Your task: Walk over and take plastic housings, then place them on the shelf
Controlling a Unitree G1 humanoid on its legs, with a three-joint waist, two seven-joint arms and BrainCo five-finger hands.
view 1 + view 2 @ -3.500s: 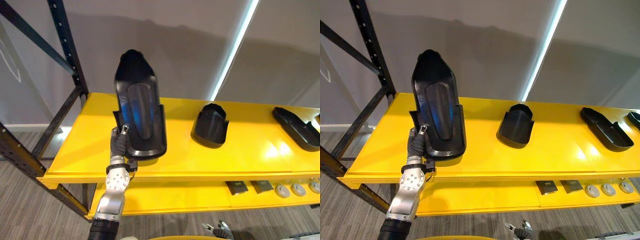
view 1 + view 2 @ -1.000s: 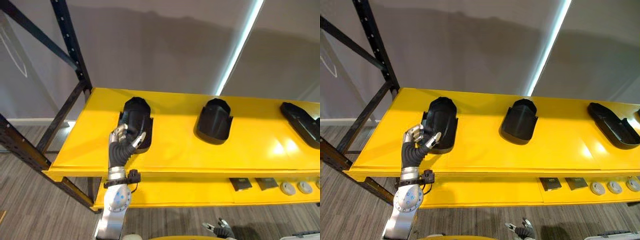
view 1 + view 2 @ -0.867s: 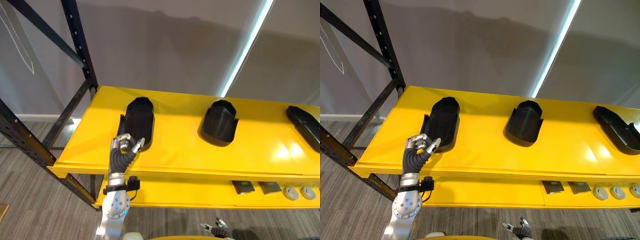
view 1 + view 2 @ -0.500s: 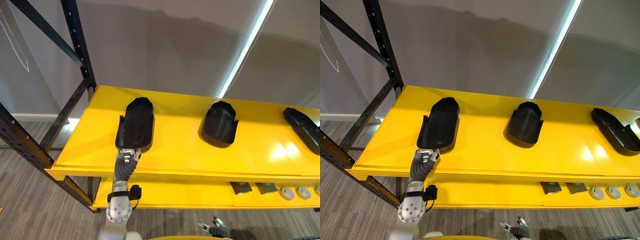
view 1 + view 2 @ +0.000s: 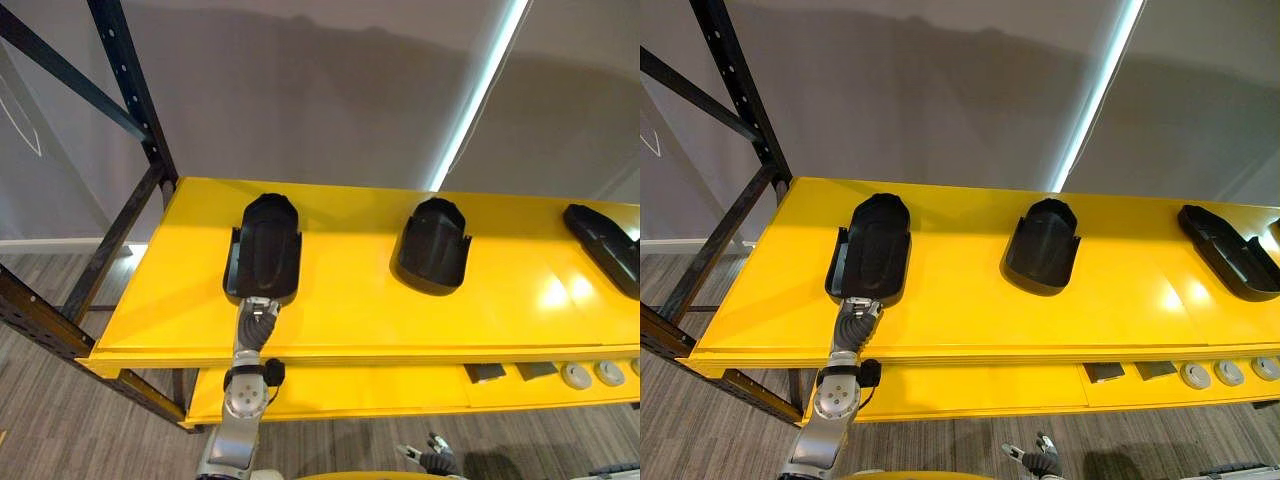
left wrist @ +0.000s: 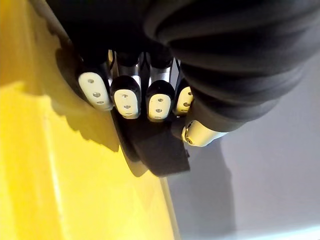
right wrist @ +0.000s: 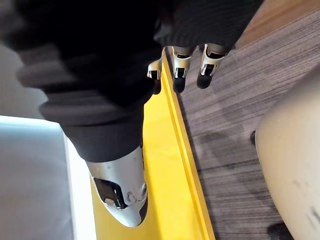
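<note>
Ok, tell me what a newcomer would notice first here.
The bright yellow shelf dominates, with black plastic housings lying on top: a housing at the left, a similar housing in the middle, a third housing at the right edge. The left hand is curled at the left housing's near end.

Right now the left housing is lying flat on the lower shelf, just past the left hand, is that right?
Not quite. The left housing lies flat on the upper shelf, not the lower one, just past the left hand. The left eye view shows it.
</note>
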